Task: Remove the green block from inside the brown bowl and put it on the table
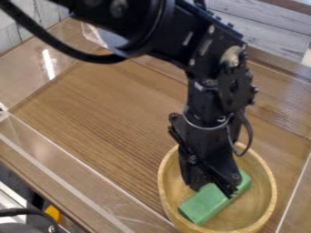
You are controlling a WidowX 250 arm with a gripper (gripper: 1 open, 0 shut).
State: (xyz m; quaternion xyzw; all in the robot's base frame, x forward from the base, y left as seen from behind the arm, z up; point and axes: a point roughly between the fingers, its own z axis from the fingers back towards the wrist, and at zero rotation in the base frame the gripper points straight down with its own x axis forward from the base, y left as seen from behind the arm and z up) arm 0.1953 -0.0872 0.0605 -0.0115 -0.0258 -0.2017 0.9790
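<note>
Down inside the brown bowl [261, 196]: one black gripper [214, 185], pointing straight down, fingers just over the middle of the green block [205, 206]. Cannot tell from this view whether the jaws are parted or pinched, nor whether they actually touch the block; the fingertips overlap its middle and hide the contact. One green block only, a plain bright bar, lying tilted against the inner slope of the bowl at its lower left, near the rim, lower end toward the camera. No marking on it. One brown bowl, round, light tan, thick-rimmed, sitting on the counter [97, 109] toward the lower right corner of the view. Above the gripper, one black robot arm [183, 41], bulky, jointed, rising and bending back to the upper left, with a small pale round spot on its wrist housing and a dark cable looping off to the left. Around all this, one wide brown counter with fine wood-grain stripes, bordered by clear plastic walls [49, 159] that catch bright reflections along the left and near sides. At the bottom left corner, part of a dark object with a bit of yellow, too cut off to identify. No brand, label or legible writing anywhere in view.
</note>
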